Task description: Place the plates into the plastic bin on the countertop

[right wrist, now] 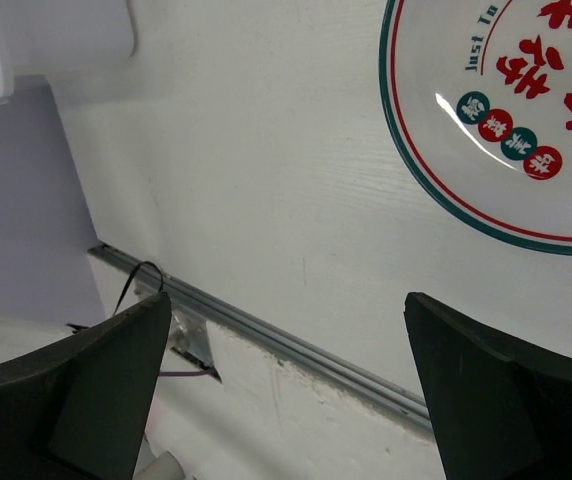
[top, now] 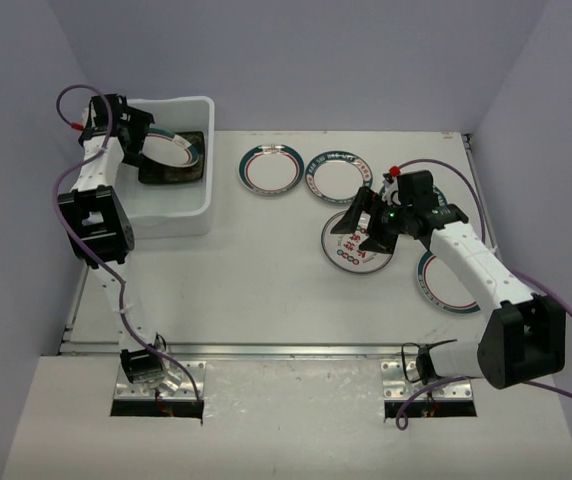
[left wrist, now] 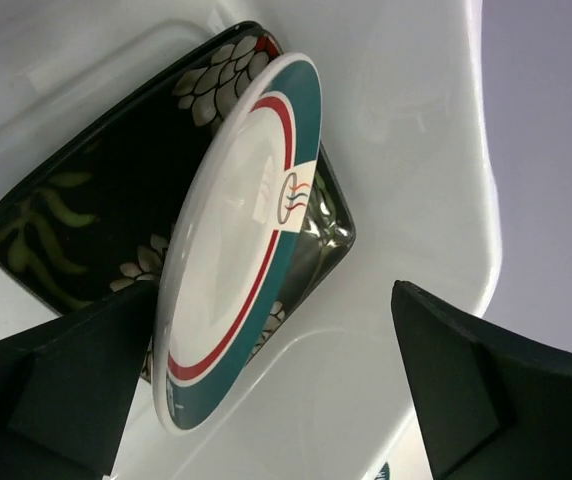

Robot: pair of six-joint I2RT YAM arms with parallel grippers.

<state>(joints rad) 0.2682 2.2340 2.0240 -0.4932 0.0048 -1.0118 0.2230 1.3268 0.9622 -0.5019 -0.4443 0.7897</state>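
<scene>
Top view: the plastic bin (top: 171,222) holds a square black plate (top: 174,174) and a teal-rimmed plate (top: 169,150), while at least four round plates (top: 271,168), maybe a fifth under my right arm (top: 476,262), wait on the surface (top: 256,270). Left wrist: my left tool (left wrist: 274,292) hangs fingers apart inside the bin, the teal-rimmed plate leaning on the square one. Right wrist: my right tool (right wrist: 286,300), spread and empty, angles above a red-lettered plate (right wrist: 506,120).

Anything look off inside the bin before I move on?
Yes. The round teal-rimmed plate stands tilted on its edge in the bin, leaning against the square black plate instead of lying flat. It might slide or topple.
</scene>
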